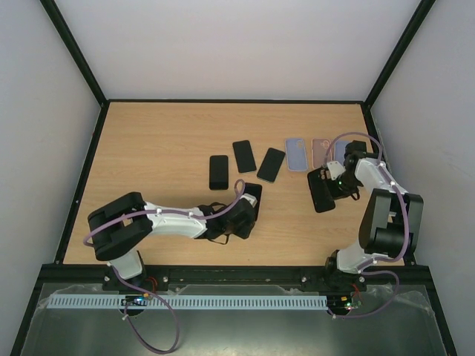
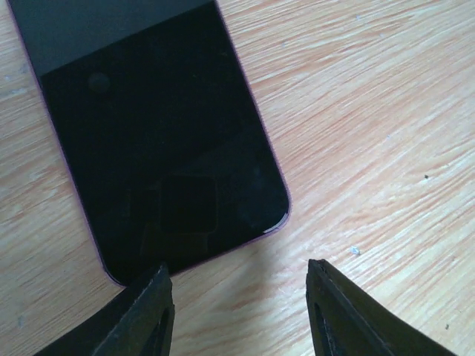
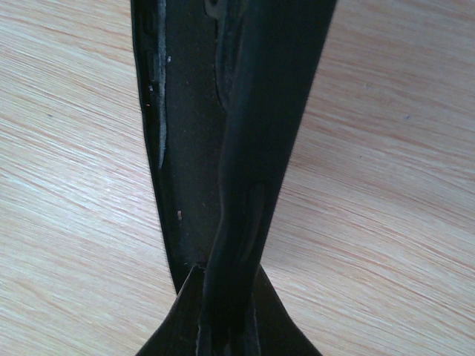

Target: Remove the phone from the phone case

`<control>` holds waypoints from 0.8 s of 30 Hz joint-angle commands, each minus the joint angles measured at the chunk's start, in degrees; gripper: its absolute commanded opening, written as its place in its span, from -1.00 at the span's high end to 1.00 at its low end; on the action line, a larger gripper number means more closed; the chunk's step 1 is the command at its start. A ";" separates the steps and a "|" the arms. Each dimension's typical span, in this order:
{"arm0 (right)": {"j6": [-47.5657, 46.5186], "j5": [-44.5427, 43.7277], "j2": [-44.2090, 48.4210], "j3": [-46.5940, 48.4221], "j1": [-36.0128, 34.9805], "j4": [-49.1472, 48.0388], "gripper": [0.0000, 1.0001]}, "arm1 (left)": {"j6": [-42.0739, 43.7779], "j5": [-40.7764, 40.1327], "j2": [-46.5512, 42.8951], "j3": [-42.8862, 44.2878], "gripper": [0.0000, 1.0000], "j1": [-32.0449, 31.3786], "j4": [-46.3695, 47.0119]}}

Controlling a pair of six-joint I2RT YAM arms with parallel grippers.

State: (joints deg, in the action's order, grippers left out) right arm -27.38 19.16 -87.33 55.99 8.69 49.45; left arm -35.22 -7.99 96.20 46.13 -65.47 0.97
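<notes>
Just ahead of the left gripper (image 2: pixel 237 278), flat on the table (image 2: pixel 371 111) and screen up: the phone (image 2: pixel 156 141), out of any case, its own frame showing as a thin purple rim along the edge. Hangs low there with fingers (image 2: pixel 148 311) spread apart and nothing between them, the phone's near corner closest to the left-hand finger, no contact to be seen. Farther ahead of that gripper, three black phones (image 1: pixel 244 156) in a loose row, apart from one another. Over to the right, the right gripper (image 3: pixel 223 311), pressed together on a thin black case (image 3: pixel 193 111), held edge-on and clear of the wood; it is empty. Just beyond that gripper, pale cases (image 1: pixel 296 155) side by side, seemingly empty. Judged from this: a finishing step, with the phone already out of its black case and let go on the table. Next calls for moving the open fingers away from the phone without sliding it across the smooth wood. Likely also needs the other gripper freed, by laying the empty case down and letting go.
</notes>
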 commanded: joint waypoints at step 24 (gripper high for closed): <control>5.62 12.01 14.30 9.93 2.12 -1.99 -0.14 | 15.75 -10.01 -25.99 12.31 -0.58 11.84 -29.43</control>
State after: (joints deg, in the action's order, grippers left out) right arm -26.70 24.93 -75.79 62.76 10.57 48.95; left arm -24.84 -13.54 73.56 54.68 -58.08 -20.84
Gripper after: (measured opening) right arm 0.570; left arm 0.779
